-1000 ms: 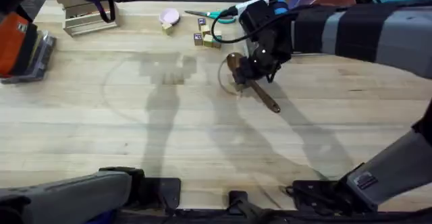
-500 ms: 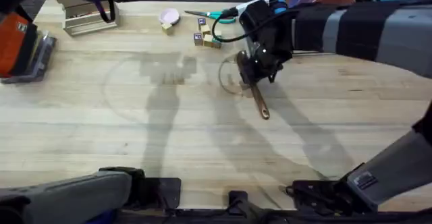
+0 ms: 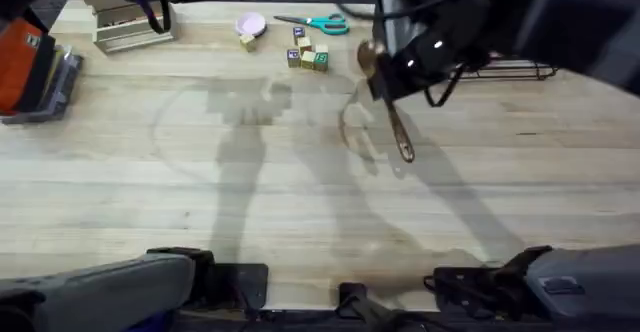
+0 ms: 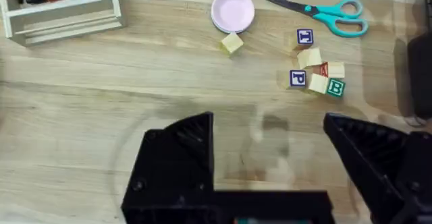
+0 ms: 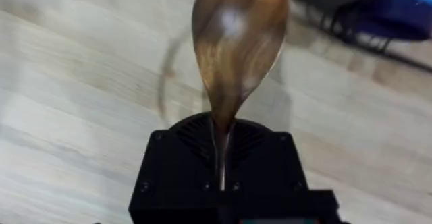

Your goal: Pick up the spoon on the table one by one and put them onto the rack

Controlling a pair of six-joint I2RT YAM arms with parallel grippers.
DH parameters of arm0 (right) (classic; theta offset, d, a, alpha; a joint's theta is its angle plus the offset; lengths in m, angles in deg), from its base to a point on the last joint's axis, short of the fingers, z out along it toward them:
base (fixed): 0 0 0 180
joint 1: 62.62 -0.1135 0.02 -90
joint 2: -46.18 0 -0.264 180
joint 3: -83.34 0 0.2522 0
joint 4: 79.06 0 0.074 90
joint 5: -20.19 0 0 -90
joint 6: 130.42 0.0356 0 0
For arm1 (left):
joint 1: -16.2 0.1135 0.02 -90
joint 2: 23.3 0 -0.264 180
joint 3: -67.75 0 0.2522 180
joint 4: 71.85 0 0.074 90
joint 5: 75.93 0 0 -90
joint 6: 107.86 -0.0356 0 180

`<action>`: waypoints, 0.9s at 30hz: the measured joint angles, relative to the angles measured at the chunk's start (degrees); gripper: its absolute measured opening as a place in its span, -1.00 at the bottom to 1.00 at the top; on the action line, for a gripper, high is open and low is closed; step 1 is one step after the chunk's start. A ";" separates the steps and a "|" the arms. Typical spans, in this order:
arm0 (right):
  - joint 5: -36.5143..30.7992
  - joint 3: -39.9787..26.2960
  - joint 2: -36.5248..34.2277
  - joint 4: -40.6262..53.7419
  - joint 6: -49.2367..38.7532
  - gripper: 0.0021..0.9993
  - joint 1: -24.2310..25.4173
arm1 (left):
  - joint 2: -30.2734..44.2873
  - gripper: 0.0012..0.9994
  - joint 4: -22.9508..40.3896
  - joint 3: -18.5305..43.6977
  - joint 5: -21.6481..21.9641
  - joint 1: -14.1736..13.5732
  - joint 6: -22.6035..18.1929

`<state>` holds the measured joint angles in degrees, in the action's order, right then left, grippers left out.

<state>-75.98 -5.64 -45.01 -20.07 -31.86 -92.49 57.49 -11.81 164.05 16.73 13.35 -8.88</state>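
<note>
A glossy brown wooden spoon (image 3: 388,107) hangs above the table (image 3: 200,192), with my right gripper (image 3: 392,80) shut on it just below the bowl. Its handle slants down toward the near side. In the right wrist view the spoon's oval bowl (image 5: 239,38) sticks out beyond the shut right gripper (image 5: 223,173). The black wire rack (image 3: 505,71) lies mostly hidden beneath the raised arm, and its wires (image 5: 337,32) also show past the bowl. My left gripper (image 4: 266,126) is open above bare wood with nothing between its fingers.
Teal-handled scissors (image 3: 322,22), lettered wooden blocks (image 3: 307,57) and a pink lid (image 3: 250,23) lie at the back middle. A beige organizer (image 3: 130,27) stands at the back left, and an orange and grey object (image 3: 35,72) is at the far left.
My right gripper has lifted the spoon off the table and carried it up and to the right, toward the rack. The arm now shows larger and blurred.
</note>
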 joint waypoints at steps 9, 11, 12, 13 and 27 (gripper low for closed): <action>-0.04 -0.48 9.64 -10.51 -0.39 -0.94 0.00 | -0.01 0.99 0.01 0.00 0.00 0.00 0.00; -0.05 -0.51 10.62 -14.98 -1.56 -0.94 0.00 | 0.00 0.99 0.02 0.00 0.00 0.00 0.00; -0.07 -0.51 10.88 -17.22 -2.49 -0.94 0.00 | 0.00 0.99 0.00 0.00 0.00 0.00 0.00; -0.07 -0.54 10.98 -19.47 -3.57 -0.93 0.00 | 0.00 0.99 0.01 0.00 0.00 0.00 0.00; -3.08 -0.59 8.55 -40.88 -15.08 -0.93 4.73 | 0.00 0.99 0.00 0.00 0.00 0.00 0.00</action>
<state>-79.06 -6.24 -36.45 -60.95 -46.94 -87.75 57.49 -11.81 164.05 16.73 13.35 -8.88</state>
